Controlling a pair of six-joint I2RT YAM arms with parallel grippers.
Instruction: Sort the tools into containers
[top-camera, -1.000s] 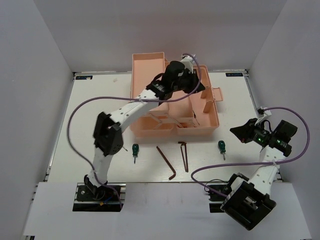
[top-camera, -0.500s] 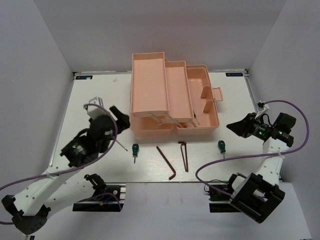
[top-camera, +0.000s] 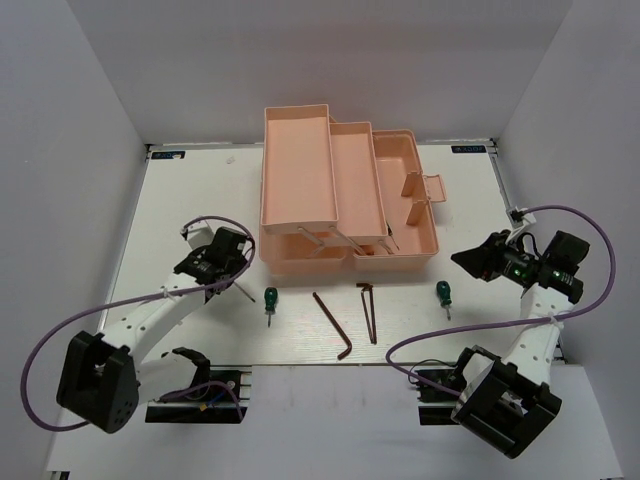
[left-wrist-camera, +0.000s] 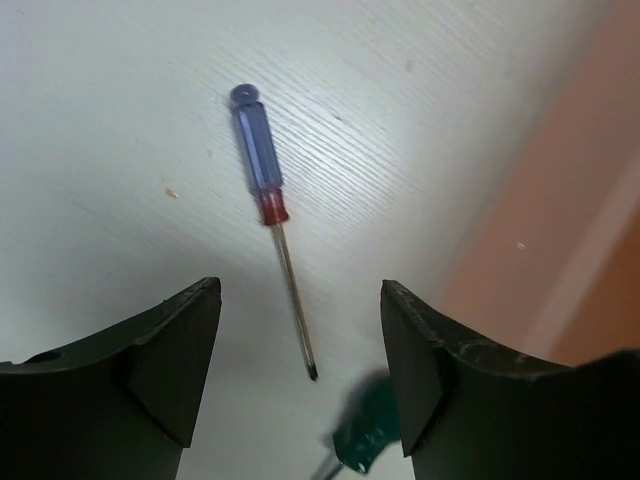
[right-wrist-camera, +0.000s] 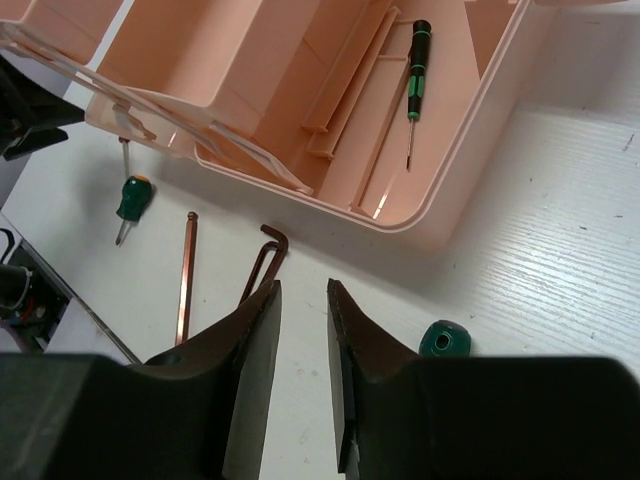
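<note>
Nearest, the left gripper (left-wrist-camera: 300, 290) hangs over the desk (top-camera: 170, 200) with its fingers (left-wrist-camera: 165, 360) spread wide and nothing between them. Below them lies the red/blue driver (left-wrist-camera: 258, 160), its long axis running away from the fingers, handle far, tip toward them. The right gripper (right-wrist-camera: 303, 290) hovers off the box's right side, its fingers parted by a narrow gap and gripping nothing.

Beyond, a row of tools lies on the desk in front of the box:
- The left green screwdriver (top-camera: 269, 298) has its handle far and its blade pointing near.
- The left hex key (top-camera: 331, 322) lies diagonally, short leg at its near end.
- The right hex key (top-camera: 370, 312) runs near to far, bend at the far end.
- The right green screwdriver (top-camera: 443, 292) also points its blade near.

Farthest, the open toolbox (top-camera: 405, 165) has its trays (top-camera: 297, 170) stepped out to the left. Its base compartment holds a thin green-and-black driver (right-wrist-camera: 417, 70), lying alongside the middle tray's edge with its tip toward the front wall.
</note>
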